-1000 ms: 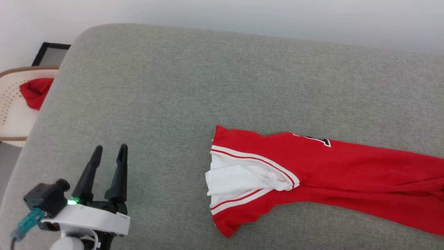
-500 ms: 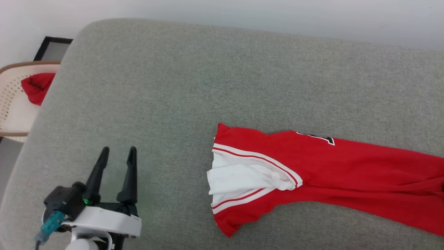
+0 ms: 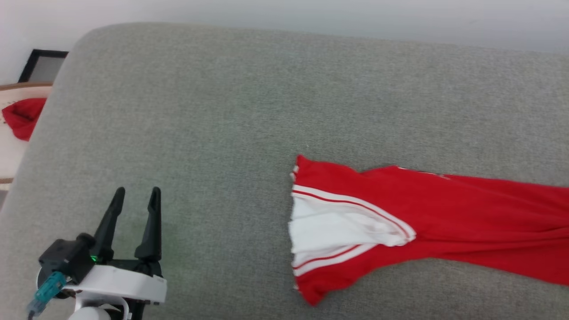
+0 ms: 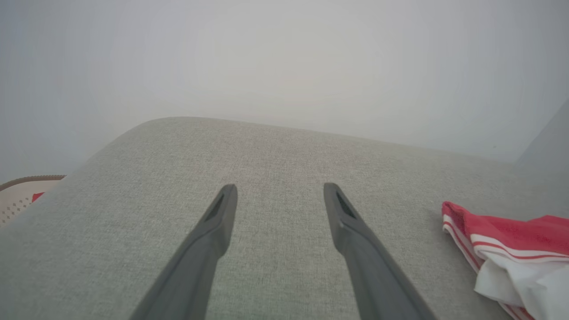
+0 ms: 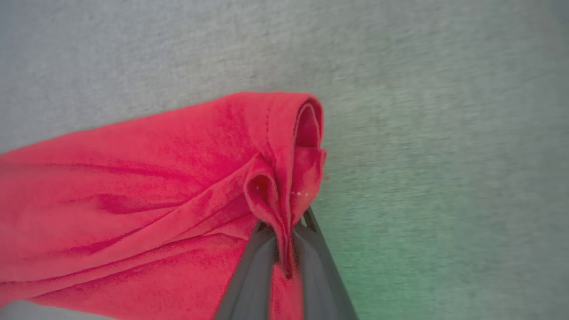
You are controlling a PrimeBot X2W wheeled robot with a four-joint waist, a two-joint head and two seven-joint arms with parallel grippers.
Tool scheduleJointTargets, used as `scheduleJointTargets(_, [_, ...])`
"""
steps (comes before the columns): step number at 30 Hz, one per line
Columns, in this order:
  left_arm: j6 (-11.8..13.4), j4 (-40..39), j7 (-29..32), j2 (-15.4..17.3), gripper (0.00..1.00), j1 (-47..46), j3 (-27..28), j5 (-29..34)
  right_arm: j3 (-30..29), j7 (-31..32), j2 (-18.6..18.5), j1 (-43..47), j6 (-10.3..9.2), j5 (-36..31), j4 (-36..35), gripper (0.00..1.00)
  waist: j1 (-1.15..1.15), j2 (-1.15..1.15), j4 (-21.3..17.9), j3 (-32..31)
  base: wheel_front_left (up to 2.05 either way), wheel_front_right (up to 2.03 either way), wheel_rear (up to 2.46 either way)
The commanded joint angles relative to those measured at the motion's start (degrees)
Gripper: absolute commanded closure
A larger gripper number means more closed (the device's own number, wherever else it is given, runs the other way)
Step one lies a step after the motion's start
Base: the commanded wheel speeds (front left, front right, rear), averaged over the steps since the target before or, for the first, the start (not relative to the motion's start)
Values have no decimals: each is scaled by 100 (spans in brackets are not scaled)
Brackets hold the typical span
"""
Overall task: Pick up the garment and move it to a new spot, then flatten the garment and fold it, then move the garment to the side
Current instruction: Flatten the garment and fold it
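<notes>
1. The garment [image 3: 466, 222] lies stretched over the right half of the grey surface [image 3: 222, 111]. Its white sleeve and stripe trim point toward the middle, and its red body runs off the head view's right edge.
2. In its wrist view, the right gripper [image 5: 284, 220] has its jaws clamped on a bunched fold of red cloth at the garment's edge.
3. The left gripper [image 3: 137, 192] hovers over bare surface, jaws apart and empty, well apart from the sleeve.
4. We judge the first step to be in hand: the grip is made, the move not yet done.
5. Next we need to keep the right arm low and drag the garment along the surface to the right. With one pinch only, the fold may slip.
</notes>
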Motion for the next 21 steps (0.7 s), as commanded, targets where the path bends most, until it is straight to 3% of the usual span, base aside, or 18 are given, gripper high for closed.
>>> scheduleJointTargets(1, [-14, -38, 4, 22, 0, 82, 51, 20, -134, -101, -126, -62, -8, -77, 53, 100, 0, 0, -106, 27, 0, 0, 0])
scheduleJointTargets(7, [-15, -115, 5, 24, 0, 139, 103, 77, -588, -359, -508, -113, -8, -208, 271, 100, 0, 0, -233, 86, 0, 0, 0])
scheduleJointTargets(12, [-15, -188, 4, 70, 0, 147, 79, 114, -1359, -635, -1021, -120, -8, -560, 636, 100, 0, 0, -328, 176, 0, 0, 0])
scheduleJointTargets(16, [-15, -169, 4, 69, 0, 116, 56, 93, -1570, -701, -1070, -228, -7, -595, 843, 100, 0, 0, -358, 173, 0, 0, 0])
scheduleJointTargets(21, [-15, -121, 4, 43, 0, 101, 24, 57, -1329, -672, -932, -390, -7, -311, 802, 100, 0, 0, -415, 90, 0, 0, 0])
